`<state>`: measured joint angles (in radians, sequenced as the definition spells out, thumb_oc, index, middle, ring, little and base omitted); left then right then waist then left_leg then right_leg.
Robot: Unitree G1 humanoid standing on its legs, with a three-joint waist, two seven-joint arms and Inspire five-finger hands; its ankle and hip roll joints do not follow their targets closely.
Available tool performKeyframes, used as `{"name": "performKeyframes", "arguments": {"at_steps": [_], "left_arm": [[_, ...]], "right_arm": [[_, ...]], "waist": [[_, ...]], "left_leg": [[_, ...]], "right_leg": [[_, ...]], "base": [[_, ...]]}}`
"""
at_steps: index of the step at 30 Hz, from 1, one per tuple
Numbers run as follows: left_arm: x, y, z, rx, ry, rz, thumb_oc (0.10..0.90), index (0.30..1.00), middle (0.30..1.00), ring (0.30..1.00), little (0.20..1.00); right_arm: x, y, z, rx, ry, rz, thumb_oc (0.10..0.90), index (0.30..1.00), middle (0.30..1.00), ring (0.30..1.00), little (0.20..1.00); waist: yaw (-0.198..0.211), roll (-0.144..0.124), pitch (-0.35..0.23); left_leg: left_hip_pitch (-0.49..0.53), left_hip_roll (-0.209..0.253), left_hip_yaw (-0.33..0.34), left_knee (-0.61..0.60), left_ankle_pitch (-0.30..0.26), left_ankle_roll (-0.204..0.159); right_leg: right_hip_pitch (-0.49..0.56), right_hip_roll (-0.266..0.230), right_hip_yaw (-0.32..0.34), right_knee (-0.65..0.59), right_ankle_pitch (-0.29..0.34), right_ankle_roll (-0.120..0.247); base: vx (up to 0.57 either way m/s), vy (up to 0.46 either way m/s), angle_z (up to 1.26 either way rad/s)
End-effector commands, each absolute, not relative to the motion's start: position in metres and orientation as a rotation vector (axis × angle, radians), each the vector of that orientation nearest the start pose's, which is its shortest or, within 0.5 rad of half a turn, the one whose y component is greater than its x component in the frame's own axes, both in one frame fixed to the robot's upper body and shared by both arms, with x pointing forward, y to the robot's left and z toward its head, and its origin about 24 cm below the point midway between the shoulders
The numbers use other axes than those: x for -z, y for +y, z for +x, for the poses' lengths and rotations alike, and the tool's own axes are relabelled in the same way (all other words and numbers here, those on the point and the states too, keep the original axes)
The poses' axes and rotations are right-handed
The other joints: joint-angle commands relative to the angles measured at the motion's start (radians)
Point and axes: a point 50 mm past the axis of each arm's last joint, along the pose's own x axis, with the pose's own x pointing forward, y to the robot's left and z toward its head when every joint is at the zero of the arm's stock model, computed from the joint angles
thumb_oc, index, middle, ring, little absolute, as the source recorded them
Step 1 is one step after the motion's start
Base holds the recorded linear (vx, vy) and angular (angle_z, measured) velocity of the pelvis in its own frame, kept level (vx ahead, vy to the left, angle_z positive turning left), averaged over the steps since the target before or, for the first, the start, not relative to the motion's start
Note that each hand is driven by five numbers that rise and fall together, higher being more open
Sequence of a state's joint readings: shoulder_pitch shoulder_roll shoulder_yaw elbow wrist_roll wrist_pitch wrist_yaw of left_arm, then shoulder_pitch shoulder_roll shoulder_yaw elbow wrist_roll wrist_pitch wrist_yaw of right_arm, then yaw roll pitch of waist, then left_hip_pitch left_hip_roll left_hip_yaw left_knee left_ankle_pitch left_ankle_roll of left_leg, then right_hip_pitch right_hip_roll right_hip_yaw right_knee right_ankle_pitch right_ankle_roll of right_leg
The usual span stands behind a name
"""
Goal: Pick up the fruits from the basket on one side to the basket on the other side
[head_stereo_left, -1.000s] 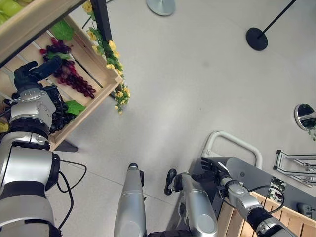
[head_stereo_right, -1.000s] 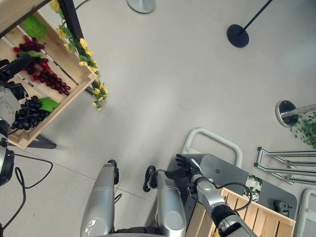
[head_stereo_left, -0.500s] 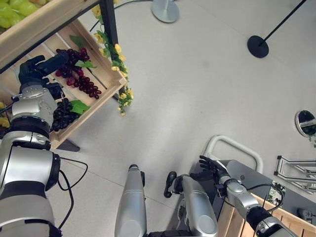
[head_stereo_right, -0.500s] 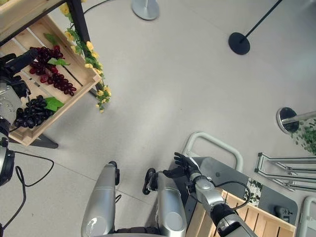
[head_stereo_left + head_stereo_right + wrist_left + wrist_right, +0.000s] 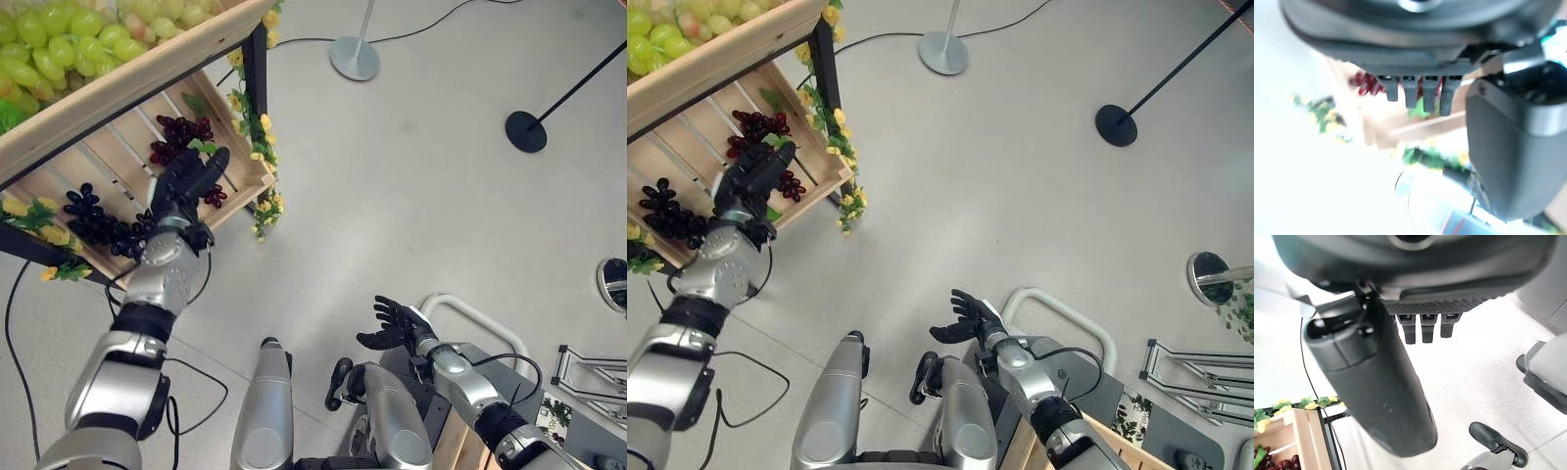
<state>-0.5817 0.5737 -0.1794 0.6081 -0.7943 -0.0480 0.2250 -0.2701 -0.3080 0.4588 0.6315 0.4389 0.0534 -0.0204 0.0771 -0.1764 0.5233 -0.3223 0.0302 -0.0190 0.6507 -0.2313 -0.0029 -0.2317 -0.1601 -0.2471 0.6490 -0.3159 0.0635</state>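
The left robot hand (image 5: 183,183) is up at the lower wooden crate (image 5: 108,166) of the fruit stand, fingers straight and released, spread over the red grapes (image 5: 182,137) lying in it, with nothing grasped. Dark grapes (image 5: 98,223) sit in the same crate just beside the wrist, and green grapes (image 5: 69,34) fill the crate above. The right robot hand (image 5: 967,318) hangs low over the floor, fingers relaxed and empty, near a white-handled cart (image 5: 1063,323).
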Motion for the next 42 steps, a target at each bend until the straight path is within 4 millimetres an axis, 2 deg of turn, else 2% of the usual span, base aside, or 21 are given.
{"name": "performKeyframes", "arguments": {"at_steps": [1,7,11,13,15,19,22,24,25,27,28,30,31,34,35,36,37,38,39,41,42], "left_arm": [[-0.142,0.23,0.352,-0.116,-0.25,-0.19,0.8,0.9,0.9,0.9,0.9],[-0.107,0.213,0.336,-0.047,-0.16,-0.244,0.8,0.9,0.9,0.9,0.9],[-0.096,0.191,0.325,0.019,-0.14,-0.268,0.8,0.9,0.9,0.9,0.9],[-0.094,0.182,0.321,0.052,-0.138,-0.295,0.8,0.9,0.9,0.9,0.9],[-0.091,0.166,0.314,0.103,-0.137,-0.332,0.8,0.9,0.9,0.9,0.9],[-0.087,0.145,0.311,0.16,-0.129,-0.349,0.8,0.9,0.9,0.9,0.9],[-0.083,0.137,0.308,0.181,-0.117,-0.364,0.8,0.9,0.9,0.9,0.9],[-0.076,0.14,0.304,0.153,-0.113,-0.368,0.8,0.9,0.9,0.9,0.9],[-0.073,0.149,0.299,0.099,-0.127,-0.358,0.8,0.9,0.9,0.9,0.9],[-0.075,0.153,0.297,0.1,-0.134,-0.354,0.8,0.9,0.9,0.9,0.9],[-0.076,0.153,0.297,0.108,-0.133,-0.352,0.8,0.9,0.9,0.9,0.9],[-0.076,0.153,0.299,0.131,-0.122,-0.344,0.8,0.9,0.9,0.9,0.9],[-0.077,0.146,0.302,0.167,-0.1,-0.324,0.8,0.9,0.9,0.9,0.9],[-0.075,0.149,0.303,0.178,-0.083,-0.282,0.8,0.9,0.9,0.9,0.9],[-0.075,0.149,0.303,0.178,-0.082,-0.28,0.8,0.9,0.9,0.9,0.9],[-0.072,0.153,0.303,0.179,-0.067,-0.263,0.8,0.9,0.9,0.9,0.9],[-0.072,0.154,0.302,0.174,-0.064,-0.261,0.8,0.9,0.9,0.9,0.9],[-0.072,0.156,0.302,0.173,-0.063,-0.251,0.8,0.9,0.9,0.9,0.9],[-0.07,0.165,0.301,0.137,-0.053,-0.243,0.8,0.9,0.9,0.9,0.9],[-0.068,0.168,0.301,0.138,-0.042,-0.241,0.8,0.9,0.9,0.9,0.9],[-0.066,0.17,0.3,0.134,-0.037,-0.239,0.8,0.9,0.9,0.9,0.9]], "right_arm": [[0.048,-0.175,0.262,-0.118,0.513,-0.068,0.8,0.9,0.9,0.9,0.9],[0.055,-0.194,0.252,-0.052,0.539,-0.076,0.8,0.9,0.9,0.9,0.9],[0.056,-0.204,0.246,0.019,0.514,-0.088,0.8,0.9,0.9,0.9,0.9],[0.055,-0.208,0.243,0.078,0.483,-0.101,0.8,0.9,0.9,0.9,0.9],[0.052,-0.215,0.239,0.196,0.433,-0.139,0.8,0.9,0.9,0.9,0.9],[0.05,-0.218,0.239,0.28,0.407,-0.128,0.8,0.9,0.9,0.9,0.9],[0.048,-0.219,0.24,0.309,0.405,-0.099,0.8,0.9,0.9,0.9,0.9],[0.047,-0.219,0.241,0.301,0.404,-0.092,0.8,0.9,0.9,0.9,0.9],[0.045,-0.216,0.246,0.273,0.387,-0.112,0.8,0.9,0.9,0.9,0.9],[0.042,-0.213,0.25,0.273,0.371,-0.116,0.8,0.9,0.9,0.9,0.9],[0.04,-0.215,0.251,0.286,0.359,-0.11,0.8,0.9,0.9,0.9,0.9],[0.04,-0.219,0.251,0.333,0.356,-0.103,0.8,0.9,0.9,0.9,0.9],[0.041,-0.225,0.247,0.39,0.357,-0.084,0.8,0.9,0.9,0.9,0.9],[0.041,-0.23,0.242,0.417,0.337,-0.077,0.8,0.9,0.9,0.9,0.9],[0.041,-0.23,0.241,0.417,0.339,-0.079,0.8,0.9,0.9,0.9,0.9],[0.041,-0.231,0.239,0.445,0.328,-0.078,0.8,0.9,0.9,0.9,0.9],[0.041,-0.23,0.239,0.441,0.328,-0.08,0.8,0.9,0.9,0.9,0.9],[0.041,-0.229,0.239,0.45,0.325,-0.074,0.8,0.9,0.9,0.9,0.9],[0.042,-0.223,0.24,0.419,0.313,-0.074,0.8,0.9,0.9,0.9,0.9],[0.042,-0.222,0.239,0.424,0.307,-0.086,0.8,0.9,0.9,0.9,0.9],[0.043,-0.22,0.238,0.418,0.31,-0.092,0.8,0.9,0.9,0.9,0.9]], "waist": [[0.007,0.08,-0.142],[-0.02,0.113,-0.211],[-0.037,0.13,-0.255],[-0.047,0.132,-0.269],[-0.064,0.138,-0.289],[-0.09,0.135,-0.309],[-0.101,0.123,-0.319],[-0.092,0.12,-0.331],[-0.066,0.133,-0.348],[-0.05,0.15,-0.357],[-0.048,0.157,-0.359],[-0.053,0.164,-0.364],[-0.081,0.173,-0.375],[-0.11,0.183,-0.38],[-0.11,0.184,-0.381],[-0.11,0.194,-0.379],[-0.106,0.195,-0.378],[-0.098,0.199,-0.376],[-0.074,0.217,-0.374],[-0.065,0.216,-0.379],[-0.056,0.21,-0.384]], "left_leg": [[0.138,-0.008,0.051,-0.153,0.052,0.05],[0.255,0.003,0.063,-0.326,0.135,0.015],[0.32,0.006,0.065,-0.466,0.19,-0.006],[0.334,0.01,0.066,-0.505,0.208,-0.013],[0.354,0.015,0.061,-0.57,0.24,-0.025],[0.366,0.008,0.057,-0.578,0.233,-0.027],[0.35,-0.011,0.035,-0.502,0.198,-0.025],[0.324,-0.056,-0.065,-0.438,0.184,-0.009],[0.335,-0.097,-0.21,-0.514,0.19,0.009],[0.347,-0.1,-0.28,-0.605,0.237,0.009],[0.343,-0.106,-0.28,-0.607,0.241,0.008],[0.337,-0.119,-0.256,-0.582,0.223,0.015],[0.358,-0.104,-0.2,-0.625,0.225,0.02],[0.386,-0.117,-0.156,-0.672,0.23,0.035],[0.387,-0.117,-0.153,-0.675,0.23,0.036],[0.393,-0.107,-0.109,-0.691,0.236,0.042],[0.394,-0.104,-0.098,-0.692,0.236,0.041],[0.395,-0.094,-0.063,-0.692,0.238,0.042],[0.387,-0.068,0.018,-0.681,0.245,0.047],[0.379,-0.066,0.043,-0.665,0.24,0.053],[0.373,-0.066,0.055,-0.654,0.236,0.052]], "right_leg": [[0.05,-0.014,0.006,-0.028,0.135,-0.021],[0.157,0.027,0.039,-0.257,0.188,-0.016],[0.225,0.055,0.045,-0.404,0.23,-0.014],[0.241,0.063,0.049,-0.441,0.244,-0.013],[0.268,0.075,0.056,-0.504,0.272,-0.013],[0.28,0.088,0.098,-0.575,0.307,-0.016],[0.283,0.09,0.14,-0.598,0.33,-0.025],[0.281,0.091,0.217,-0.613,0.351,-0.026],[0.271,0.109,0.31,-0.62,0.362,-0.018],[0.269,0.13,0.354,-0.624,0.364,-0.014],[0.265,0.132,0.369,-0.625,0.363,-0.011],[0.256,0.125,0.388,-0.618,0.361,0.0],[0.244,0.105,0.381,-0.622,0.375,0.023],[0.218,0.088,0.395,-0.651,0.43,0.052],[0.214,0.089,0.396,-0.648,0.43,0.053],[0.176,0.08,0.323,-0.568,0.418,0.062],[0.17,0.074,0.302,-0.543,0.415,0.064],[0.156,0.055,0.242,-0.491,0.414,0.069],[0.159,0.016,0.152,-0.339,0.373,0.053],[0.173,0.004,0.127,-0.318,0.358,0.045],[0.195,-0.009,0.101,-0.348,0.354,0.042]], "base": [[0.1,0.045,-0.09],[0.1,0.028,-0.19],[0.11,-0.011,-0.19],[0.08,-0.063,-0.09],[0.05,-0.074,-0.06],[0.03,-0.052,-0.03],[0.06,0.014,-0.17],[0.16,0.178,-0.75],[0.16,0.254,-1.32],[0.08,0.202,-1.73],[0.04,0.221,-1.85],[0.03,0.228,-1.38],[0.04,0.226,-1.01],[0.02,0.205,-0.8],[-0.06,0.139,-0.9],[-0.05,0.081,-0.8],[-0.08,0.09,-0.83],[-0.1,0.093,-0.96],[-0.11,0.081,-1.39],[-0.05,0.006,-1.6],[0.03,-0.11,-1.07]]}}
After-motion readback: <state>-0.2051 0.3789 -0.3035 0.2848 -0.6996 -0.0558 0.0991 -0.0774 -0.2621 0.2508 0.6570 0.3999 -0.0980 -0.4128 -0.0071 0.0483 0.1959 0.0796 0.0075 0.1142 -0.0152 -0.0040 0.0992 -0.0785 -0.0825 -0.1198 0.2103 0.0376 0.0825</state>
